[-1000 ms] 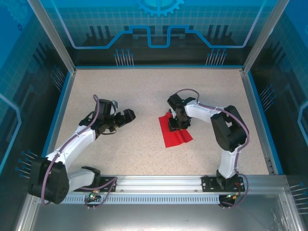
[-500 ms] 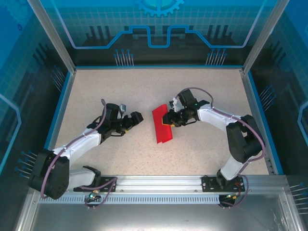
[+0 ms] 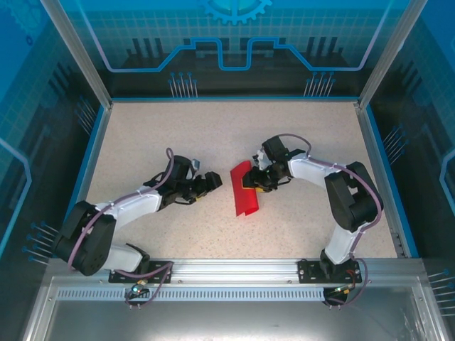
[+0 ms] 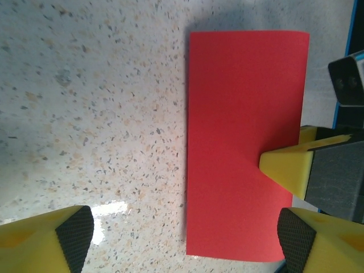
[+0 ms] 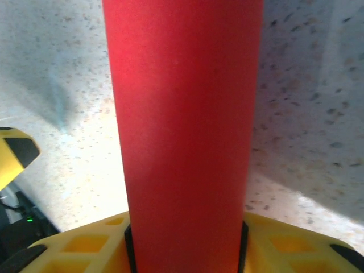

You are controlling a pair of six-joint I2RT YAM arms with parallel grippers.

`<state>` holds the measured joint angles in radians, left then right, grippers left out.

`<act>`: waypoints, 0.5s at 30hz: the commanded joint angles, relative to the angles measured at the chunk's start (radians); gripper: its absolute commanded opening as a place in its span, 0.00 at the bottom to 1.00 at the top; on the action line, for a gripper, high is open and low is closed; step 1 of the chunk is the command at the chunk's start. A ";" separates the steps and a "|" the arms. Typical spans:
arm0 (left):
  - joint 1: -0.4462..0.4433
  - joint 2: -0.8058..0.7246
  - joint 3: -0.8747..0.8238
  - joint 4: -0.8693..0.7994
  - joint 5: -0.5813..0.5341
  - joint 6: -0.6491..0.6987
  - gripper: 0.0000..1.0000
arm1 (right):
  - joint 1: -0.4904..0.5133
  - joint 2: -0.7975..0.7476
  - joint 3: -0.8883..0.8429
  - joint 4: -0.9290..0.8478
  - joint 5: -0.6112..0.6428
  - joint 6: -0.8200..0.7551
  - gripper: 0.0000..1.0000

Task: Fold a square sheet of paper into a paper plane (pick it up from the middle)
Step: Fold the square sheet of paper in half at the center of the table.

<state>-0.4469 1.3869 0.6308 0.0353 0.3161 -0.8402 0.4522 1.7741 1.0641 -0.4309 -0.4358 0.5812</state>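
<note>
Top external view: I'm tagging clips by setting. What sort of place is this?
Probably a purpose-built robot work cell: a speckled table boxed in by aluminium posts and blue printed panels, with both arms bolted to a metal rail.

top external: high, rear, looking down | wrists: close, facing speckled beige tabletop (image 4: 85,114) | shared: thin bright red paper rectangle (image 3: 245,190)
</note>
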 commanded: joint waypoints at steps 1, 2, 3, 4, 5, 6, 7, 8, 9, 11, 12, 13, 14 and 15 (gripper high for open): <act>-0.029 0.025 0.044 0.022 0.009 -0.008 0.85 | -0.009 0.008 0.013 -0.079 0.094 -0.049 0.50; -0.040 0.033 0.048 0.025 0.005 -0.005 0.84 | -0.009 0.006 0.014 -0.090 0.112 -0.055 0.52; -0.048 0.041 0.051 0.025 0.000 -0.005 0.84 | -0.009 0.005 0.015 -0.098 0.127 -0.062 0.55; -0.057 0.046 0.055 0.026 -0.003 -0.005 0.84 | -0.009 0.003 0.012 -0.099 0.134 -0.066 0.57; -0.065 0.055 0.059 0.027 -0.005 -0.007 0.83 | -0.009 -0.003 0.008 -0.101 0.144 -0.069 0.59; -0.073 0.066 0.066 0.031 -0.004 -0.007 0.83 | -0.009 -0.006 0.008 -0.106 0.155 -0.073 0.61; -0.081 0.074 0.072 0.031 -0.004 -0.007 0.82 | -0.010 -0.010 0.007 -0.110 0.161 -0.077 0.63; -0.090 0.083 0.078 0.035 -0.006 -0.009 0.81 | -0.009 -0.018 0.004 -0.111 0.170 -0.082 0.65; -0.099 0.093 0.085 0.038 -0.006 -0.011 0.80 | -0.009 -0.027 0.001 -0.113 0.182 -0.086 0.67; -0.117 0.116 0.101 0.044 -0.005 -0.013 0.77 | -0.009 -0.038 -0.001 -0.127 0.211 -0.097 0.69; -0.127 0.129 0.111 0.046 -0.005 -0.013 0.75 | -0.009 -0.046 -0.003 -0.131 0.221 -0.101 0.70; -0.135 0.140 0.121 0.045 -0.005 -0.013 0.73 | -0.010 -0.052 -0.006 -0.134 0.226 -0.105 0.71; -0.144 0.153 0.130 0.046 -0.006 -0.015 0.70 | -0.011 -0.057 -0.011 -0.133 0.228 -0.110 0.71; -0.152 0.165 0.138 0.050 -0.006 -0.016 0.68 | -0.011 -0.062 -0.016 -0.132 0.229 -0.113 0.71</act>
<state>-0.5777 1.5234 0.7265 0.0620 0.3119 -0.8452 0.4507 1.7550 1.0599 -0.5270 -0.2405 0.4965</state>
